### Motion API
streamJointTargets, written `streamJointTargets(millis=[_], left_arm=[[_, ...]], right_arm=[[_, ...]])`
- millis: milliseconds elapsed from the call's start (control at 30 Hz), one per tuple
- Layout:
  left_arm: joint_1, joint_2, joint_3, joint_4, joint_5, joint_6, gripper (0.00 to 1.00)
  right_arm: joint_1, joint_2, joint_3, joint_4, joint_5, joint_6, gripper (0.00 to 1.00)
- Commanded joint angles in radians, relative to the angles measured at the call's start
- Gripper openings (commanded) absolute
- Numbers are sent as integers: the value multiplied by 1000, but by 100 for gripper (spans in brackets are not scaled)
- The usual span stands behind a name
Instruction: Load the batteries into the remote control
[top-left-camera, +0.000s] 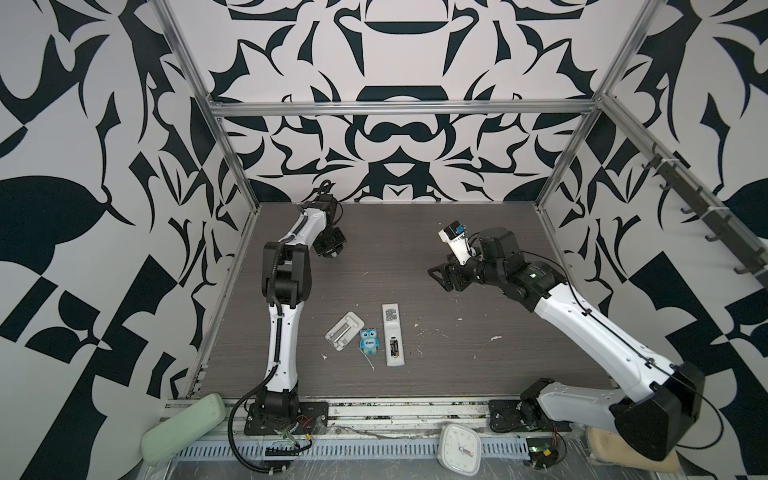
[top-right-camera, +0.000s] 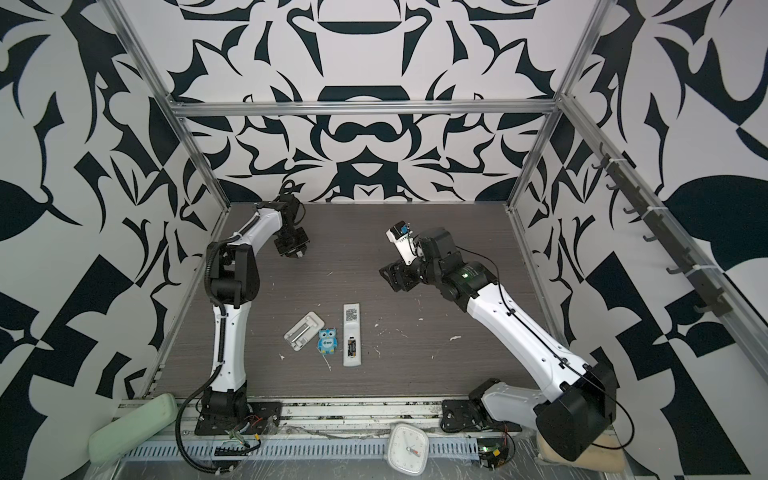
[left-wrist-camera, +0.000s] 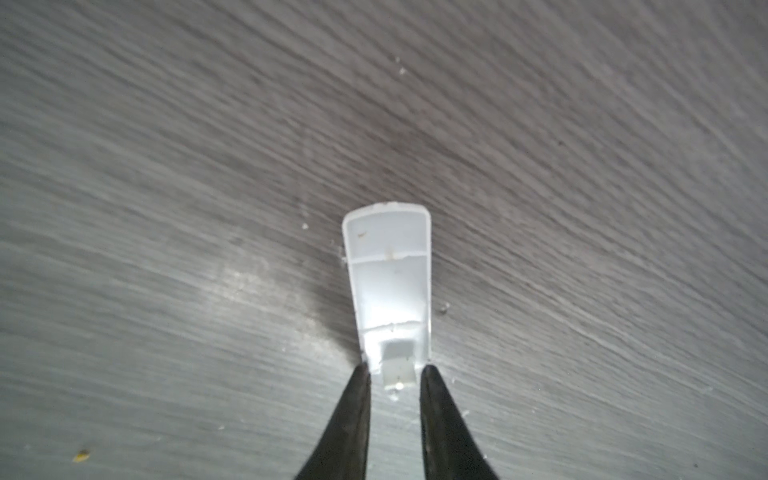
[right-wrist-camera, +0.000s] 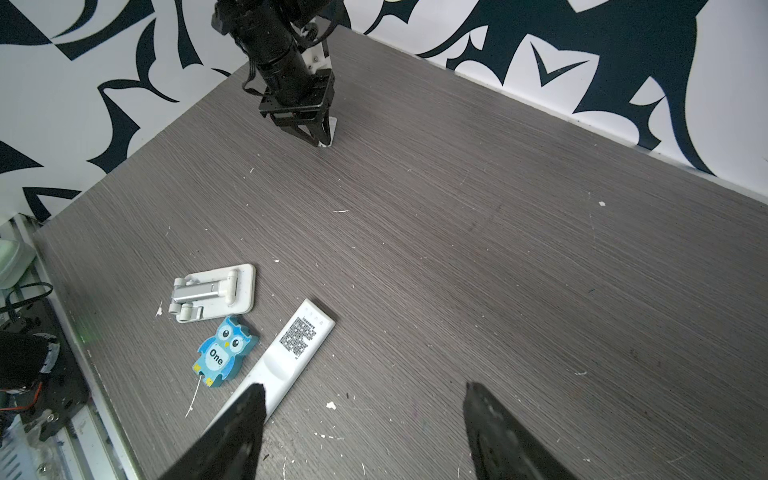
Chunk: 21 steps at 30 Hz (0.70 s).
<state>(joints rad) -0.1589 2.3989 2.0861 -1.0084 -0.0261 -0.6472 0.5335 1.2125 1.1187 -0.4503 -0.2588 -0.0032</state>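
Left end effector (left-wrist-camera: 395, 368) poised at white cover (left-wrist-camera: 388, 282); right end effector (right-wrist-camera: 365, 385), gaping, partly hides remote (right-wrist-camera: 305, 340).

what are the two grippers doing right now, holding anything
left gripper: part open at one end of the white battery cover, low over the table.
right gripper: open, holding nothing.

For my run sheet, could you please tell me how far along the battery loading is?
Done: two dark gold-banded batteries sit in the open bay of the long white plastic remote. In hand: nothing yet; the left claw is poised at the thin white battery cover. Left: refit that cover; the right claw hangs open.
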Motion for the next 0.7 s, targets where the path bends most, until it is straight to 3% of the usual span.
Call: streamJointTargets(millis=[0, 300, 667], left_arm=[[4, 32, 39, -45, 0, 3, 20], [4, 26, 46, -57, -2, 4, 11], [6, 1, 37, -59, 1, 9, 9]], right_arm=[[-2, 0, 3, 33, 3, -7, 78], [-1, -6, 0, 32, 17, -20, 78], [-1, -16, -5, 32, 22, -27, 78]])
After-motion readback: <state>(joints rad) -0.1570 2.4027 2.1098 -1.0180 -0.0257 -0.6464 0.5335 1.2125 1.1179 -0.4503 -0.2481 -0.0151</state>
